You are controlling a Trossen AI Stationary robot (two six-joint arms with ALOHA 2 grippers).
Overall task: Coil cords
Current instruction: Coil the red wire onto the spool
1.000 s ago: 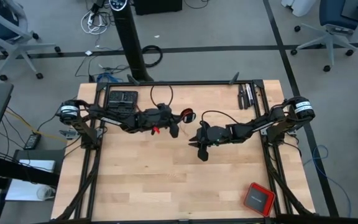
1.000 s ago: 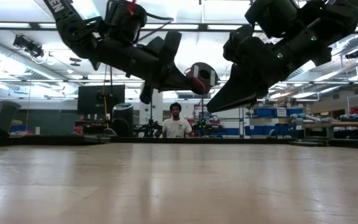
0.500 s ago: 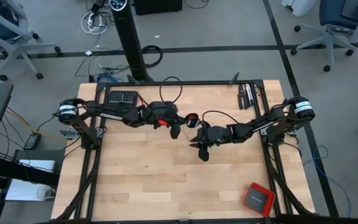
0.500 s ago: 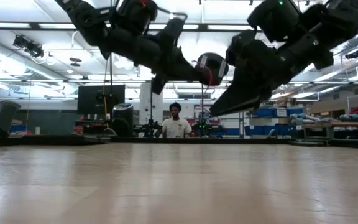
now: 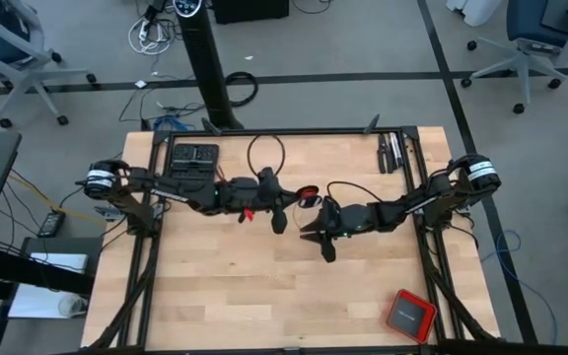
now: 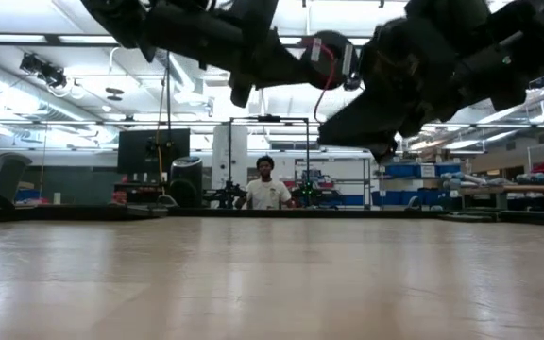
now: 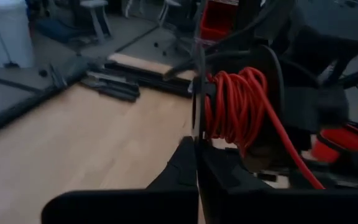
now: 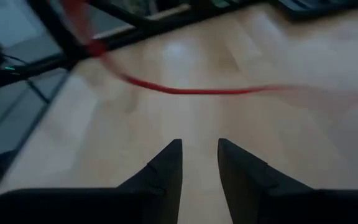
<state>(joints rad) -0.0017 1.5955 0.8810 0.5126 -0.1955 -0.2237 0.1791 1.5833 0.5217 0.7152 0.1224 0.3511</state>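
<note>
While left tool (image 5: pixel 299 194) clamps red cord (image 7: pixel 232 112) coil, right tool (image 8: pixel 199 163) parted, empty

two dark arms work above one wooden bench (image 5: pixel 264 286), each ending in one pincer: the left pincer (image 5: pixel 278 219) and the right pincer (image 5: pixel 316 235), so two pincers in all. one red cord (image 7: pixel 232 106) shows, wound into a single bundle with one loose strand trailing off. one red square box (image 5: pixel 409 316) lies on the bench near a corner. one black flat device (image 5: pixel 194 155) sits by the far edge, and one small cluster of dark tools (image 5: pixel 393 151) lies at the far right corner. one person (image 6: pixel 266 189) shows in the room behind.
</note>
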